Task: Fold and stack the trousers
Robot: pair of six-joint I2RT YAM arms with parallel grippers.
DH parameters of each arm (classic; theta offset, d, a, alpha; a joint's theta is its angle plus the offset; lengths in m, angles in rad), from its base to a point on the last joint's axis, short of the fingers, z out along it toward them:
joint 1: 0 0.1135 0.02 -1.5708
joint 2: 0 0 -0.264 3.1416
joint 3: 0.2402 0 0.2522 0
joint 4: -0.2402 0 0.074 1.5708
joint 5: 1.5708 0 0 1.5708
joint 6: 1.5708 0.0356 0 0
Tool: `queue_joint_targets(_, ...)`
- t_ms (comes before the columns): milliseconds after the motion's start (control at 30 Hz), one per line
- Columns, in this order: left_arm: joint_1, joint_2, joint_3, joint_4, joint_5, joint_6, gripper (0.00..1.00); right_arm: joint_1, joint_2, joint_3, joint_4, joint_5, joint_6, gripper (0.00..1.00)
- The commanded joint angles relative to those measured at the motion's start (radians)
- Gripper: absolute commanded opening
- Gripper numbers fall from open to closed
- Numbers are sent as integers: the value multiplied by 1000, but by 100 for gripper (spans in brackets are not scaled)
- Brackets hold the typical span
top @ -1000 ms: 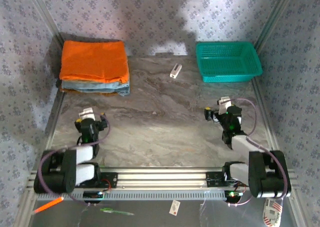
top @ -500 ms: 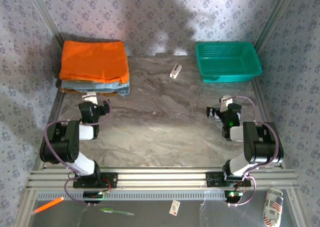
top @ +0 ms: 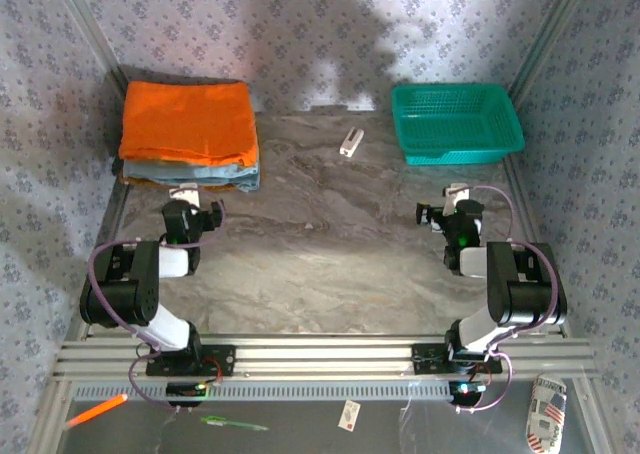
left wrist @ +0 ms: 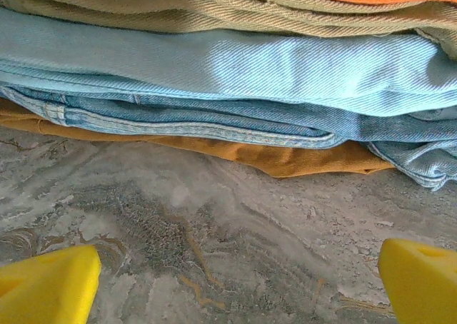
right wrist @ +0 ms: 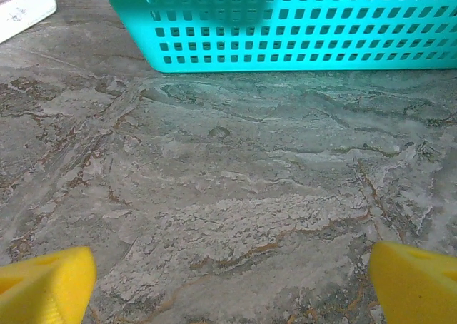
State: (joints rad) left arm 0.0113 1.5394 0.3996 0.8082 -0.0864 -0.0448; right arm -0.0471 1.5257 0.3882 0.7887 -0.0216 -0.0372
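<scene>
One pair of bright orange trousers (top: pixel 188 122) is noted, folded flat on top of the cloth stack (top: pixel 215 177) at the far left of the table (top: pixel 330 244). It lies above a tan cloth (left wrist: pixel 178 6) and a light blue cloth (left wrist: pixel 214 60). The fabric is judged soft, light and limp. Sagging and sliding over the layers beneath is expected if it is pinched at one point. A hold on the thick folded edge along the near side, all plies together, is advised.

Left gripper (top: pixel 183 198) is recorded just near of the stack, jaws fully wide, nothing held. Right gripper (top: pixel 455 198) is recorded wide and empty, near the teal basket (top: pixel 457 122) at far right.
</scene>
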Motion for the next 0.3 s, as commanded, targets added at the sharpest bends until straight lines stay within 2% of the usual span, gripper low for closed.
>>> queue_joint_targets(0,15,-2,20,-5,53,9,99,5,-6,10,1,19,13,100)
queue_joint_targets(267,8,-4,15,0,43,17,100,4,-7,8,1,20,13,100)
